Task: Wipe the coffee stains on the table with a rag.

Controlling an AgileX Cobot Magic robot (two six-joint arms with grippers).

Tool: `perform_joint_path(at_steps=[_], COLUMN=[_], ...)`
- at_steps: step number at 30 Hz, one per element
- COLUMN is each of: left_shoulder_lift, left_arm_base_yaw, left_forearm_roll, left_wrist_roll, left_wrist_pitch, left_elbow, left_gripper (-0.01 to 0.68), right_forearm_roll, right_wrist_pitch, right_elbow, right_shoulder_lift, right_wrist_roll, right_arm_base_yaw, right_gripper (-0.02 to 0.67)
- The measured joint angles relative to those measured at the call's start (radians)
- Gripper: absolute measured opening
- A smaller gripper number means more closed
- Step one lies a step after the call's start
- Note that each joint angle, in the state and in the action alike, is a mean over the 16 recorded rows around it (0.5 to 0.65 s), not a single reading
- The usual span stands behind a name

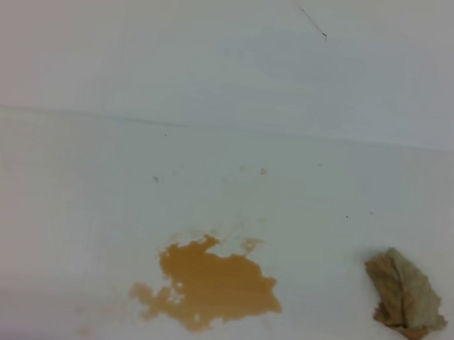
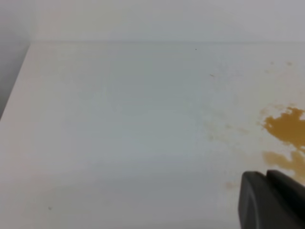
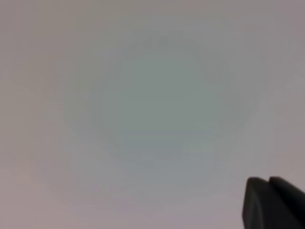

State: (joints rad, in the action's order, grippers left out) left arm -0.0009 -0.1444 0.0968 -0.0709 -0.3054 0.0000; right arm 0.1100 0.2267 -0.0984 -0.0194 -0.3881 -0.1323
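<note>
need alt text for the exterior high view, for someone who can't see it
An orange-brown patch of coffee stains with lobed edges lies on a white table, front and centre. A small crumpled beige rag sits apart from it to the right, not touching the spill. No robot arm or gripper appears in this view.

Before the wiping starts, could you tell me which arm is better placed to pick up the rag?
Probably the right: the rag lies on the right of the table, right of the coffee stains, on that arm's side.

Plain white wall [image 1: 228,43] behind, marked by a thin dark scratch [image 1: 304,13]
</note>
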Motion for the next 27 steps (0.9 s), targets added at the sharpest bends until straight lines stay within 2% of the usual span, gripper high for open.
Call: perform_joint_path(at_steps=[8,17,23,27], left_shoulder_lift=[0.0,0.0,0.0,0.0], left_arm_base_yaw=[0.0,0.0,0.0,0.0], left_forearm_roll=[0.0,0.0,0.0,0.0], left_wrist_roll=[0.0,0.0,0.0,0.0], left_wrist_pitch=[0.0,0.0,0.0,0.0], left_elbow=[0.0,0.0,0.0,0.0], left_gripper=[-0.002,-0.002,-0.002,-0.002], right_forearm_roll=[0.027,0.037,-0.011,-0.072], right_wrist_pitch=[-0.297,-0.731,-0.929,-0.988], right_elbow=[-0.265,-0.568,-0.684,-0.719], right_shoulder_lift=[-0.238,-0.643,-0.833,-0.912], right_wrist_roll=[0.052,0.247,0.356,0.387], right_arm_base_yaw=[0.026,0.138,0.206,0.223], right_gripper=[-0.003,-0.003,-0.003,-0.003])
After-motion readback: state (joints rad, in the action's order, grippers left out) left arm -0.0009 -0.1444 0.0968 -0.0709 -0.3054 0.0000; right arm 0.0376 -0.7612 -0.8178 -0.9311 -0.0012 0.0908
